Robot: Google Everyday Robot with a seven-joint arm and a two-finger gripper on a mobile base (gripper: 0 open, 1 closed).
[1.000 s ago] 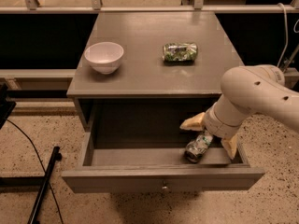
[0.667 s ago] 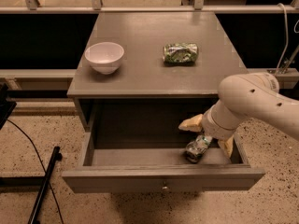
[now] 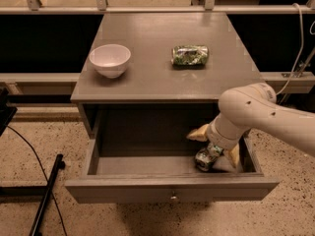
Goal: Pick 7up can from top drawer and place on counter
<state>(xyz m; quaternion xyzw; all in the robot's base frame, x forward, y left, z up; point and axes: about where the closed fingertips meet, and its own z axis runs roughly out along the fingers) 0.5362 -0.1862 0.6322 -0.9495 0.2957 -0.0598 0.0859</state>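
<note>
The top drawer (image 3: 147, 188) is pulled open below the grey counter (image 3: 147, 77). The 7up can (image 3: 204, 158), green and white with a silver end, lies tilted on the drawer floor at the front right. My gripper (image 3: 212, 149) reaches down into the drawer from the right. Its tan fingers (image 3: 198, 132) are spread on either side of the can, wider than the can. The white arm hides part of the can and the drawer's right side.
A white bowl (image 3: 110, 59) stands on the counter's left. A green-and-white can (image 3: 190, 55) lies on its side at the counter's middle right. A black stand leg (image 3: 47, 195) and cable lie on the speckled floor at left. A rail runs behind the cabinet.
The arm has shifted slightly left and lower into the drawer. The can stays in about the same spot between the fingers.
</note>
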